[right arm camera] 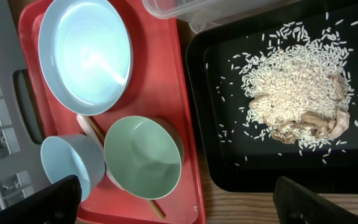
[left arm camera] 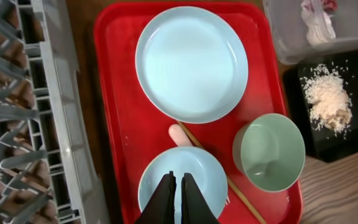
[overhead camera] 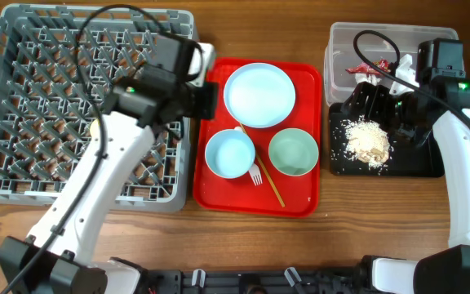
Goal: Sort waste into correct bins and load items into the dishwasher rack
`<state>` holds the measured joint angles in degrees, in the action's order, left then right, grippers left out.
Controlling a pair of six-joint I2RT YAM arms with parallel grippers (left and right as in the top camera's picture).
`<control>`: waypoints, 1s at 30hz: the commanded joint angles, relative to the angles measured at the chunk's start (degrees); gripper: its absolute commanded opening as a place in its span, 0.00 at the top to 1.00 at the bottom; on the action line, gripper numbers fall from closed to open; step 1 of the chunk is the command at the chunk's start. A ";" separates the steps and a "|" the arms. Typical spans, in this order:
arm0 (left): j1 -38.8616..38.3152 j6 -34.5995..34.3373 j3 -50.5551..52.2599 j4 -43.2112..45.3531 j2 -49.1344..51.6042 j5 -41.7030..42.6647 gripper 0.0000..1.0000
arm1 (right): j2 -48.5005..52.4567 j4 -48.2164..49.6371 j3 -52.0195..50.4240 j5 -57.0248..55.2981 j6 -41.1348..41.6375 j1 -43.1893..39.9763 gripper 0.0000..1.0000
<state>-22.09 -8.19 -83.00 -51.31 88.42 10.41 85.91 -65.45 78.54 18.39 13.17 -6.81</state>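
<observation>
The grey dishwasher rack fills the left. A small yellow cup shows in it, partly under my left arm. On the red tray lie the pale blue plate, pale blue bowl, pale green bowl, fork and chopsticks. The wrapper lies in the clear tub. The food scraps lie in the black tray. My left gripper is shut and empty above the red tray's left rim. My right gripper is open wide and empty, above the black tray.
The rack's right wall runs close beside the red tray's left rim. The clear tub sits just behind the black tray. Bare wooden table lies in front of both trays.
</observation>
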 commanded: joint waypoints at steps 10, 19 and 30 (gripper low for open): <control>-7.02 -16.81 -0.57 -4.07 0.00 -14.99 0.96 | -0.94 -0.44 1.40 0.90 0.46 -0.13 0.00; -10.80 -19.74 -0.57 -5.03 0.00 -17.64 0.96 | -0.94 -1.27 1.40 0.90 0.50 -0.13 0.00; -11.56 -19.30 -0.57 -5.07 0.00 -17.55 0.00 | -0.94 -1.27 1.40 0.90 0.48 -0.13 0.00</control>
<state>-33.43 -27.14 -83.00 -56.64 88.47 -6.20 85.91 -66.67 78.54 18.39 13.17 -6.81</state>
